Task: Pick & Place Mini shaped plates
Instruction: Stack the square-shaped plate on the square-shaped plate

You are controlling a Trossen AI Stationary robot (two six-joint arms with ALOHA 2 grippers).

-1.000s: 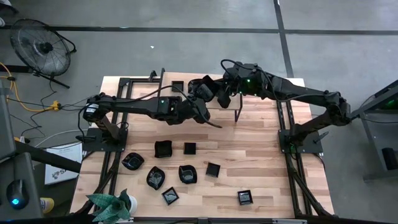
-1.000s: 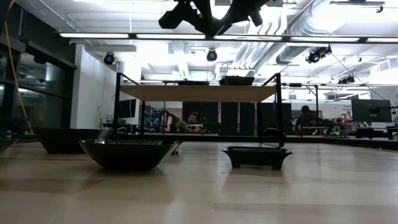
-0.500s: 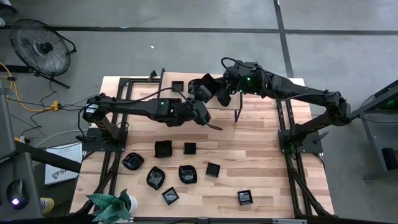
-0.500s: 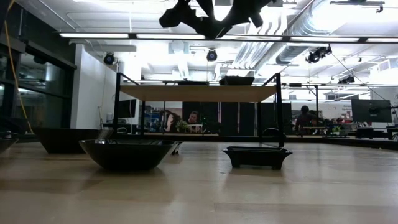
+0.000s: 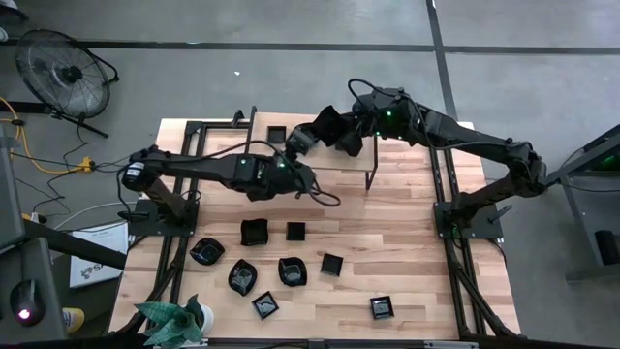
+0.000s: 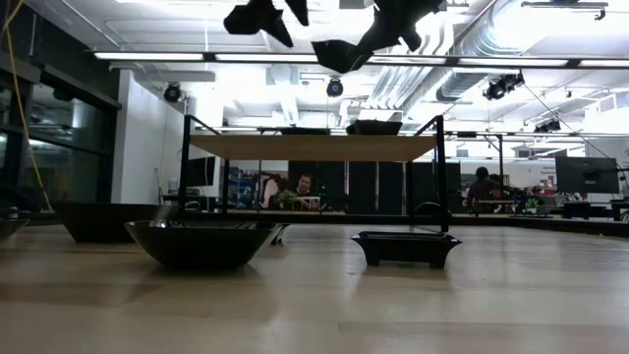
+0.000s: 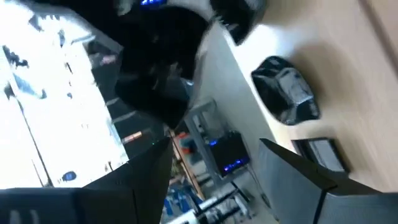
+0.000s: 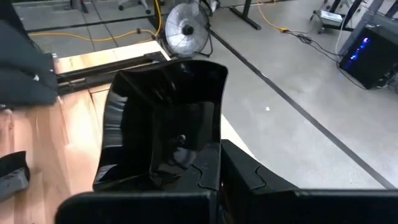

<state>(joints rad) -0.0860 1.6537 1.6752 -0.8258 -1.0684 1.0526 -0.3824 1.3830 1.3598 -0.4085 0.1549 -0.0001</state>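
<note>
Wooden tabletop (image 5: 387, 242) from above: right gripper (image 5: 329, 129) holds a black plate (image 5: 325, 127) aloft near the shelf frame (image 5: 371, 171), left gripper (image 5: 302, 181) spread, empty beside it. Low down, more plates (image 6: 201, 242) wait. Right wrist: fingers clamp the plate's rim — thin grip, glossy surface, it could slip out.

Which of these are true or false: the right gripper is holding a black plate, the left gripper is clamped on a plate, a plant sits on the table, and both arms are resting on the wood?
The right gripper holds a black plate: true.
The left gripper is clamped on a plate: false, its fingers are open and hold nothing.
A green plant sits at a table corner: true.
Both arms rest on the wood: false, the low view shows them up in the air.
</note>
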